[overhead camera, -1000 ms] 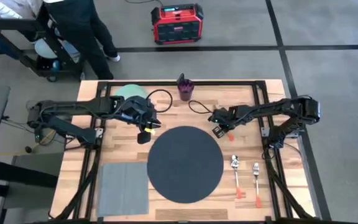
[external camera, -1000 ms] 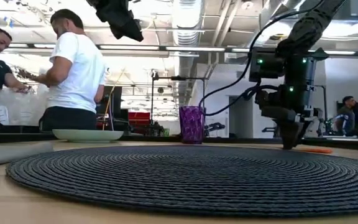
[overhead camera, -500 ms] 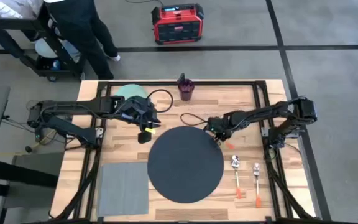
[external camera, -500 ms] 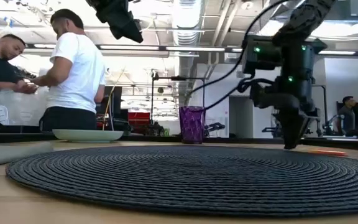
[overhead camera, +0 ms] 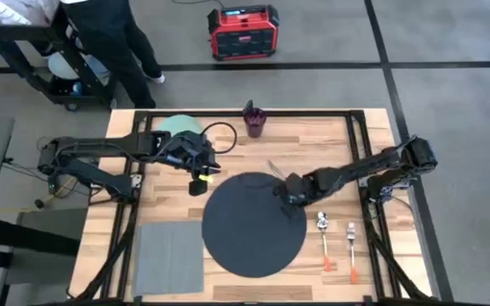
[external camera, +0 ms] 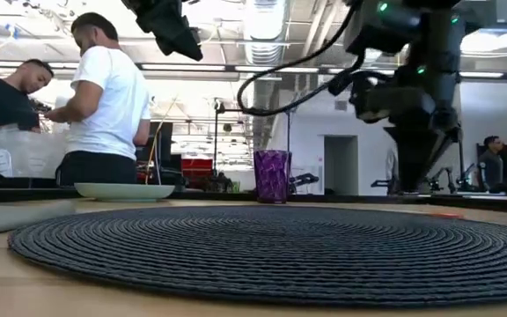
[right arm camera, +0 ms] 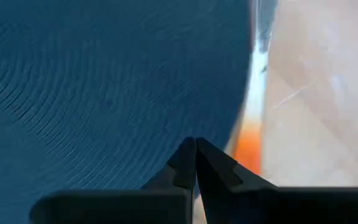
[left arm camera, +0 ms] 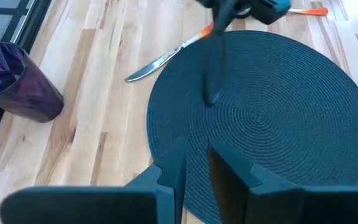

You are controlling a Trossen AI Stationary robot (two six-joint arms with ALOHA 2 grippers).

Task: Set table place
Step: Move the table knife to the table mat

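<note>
On the left of the plank worktop (overhead camera: 245, 144), a grey napkin (overhead camera: 170, 257) lies flat at the near corner, and a pale green plate (overhead camera: 177, 125) sits at the far edge. The left hand (overhead camera: 199, 174) hangs just off the far-left rim of the round dark mat (overhead camera: 253, 223), its fingers (left arm camera: 174, 167) drawn close with only a narrow gap and nothing between them. The mat lies at the middle of the worktop, bare on top. A purple cup (overhead camera: 253, 120) stands upright at the far edge behind it. The right hand (overhead camera: 289, 192) is over the mat's far-right rim, fingertips pressed together and empty. A knife (left arm camera: 169, 55) with an orange handle lies on the wood just beside that rim, possibly touching it. Right of the mat, a fork (overhead camera: 323, 238) and a spoon (overhead camera: 352, 246) lie side by side. Beyond the worktop, two people (external camera: 104, 97) stand by a black cart (overhead camera: 32, 59), and a red box (overhead camera: 242, 31) sits on the grey floor.
</note>
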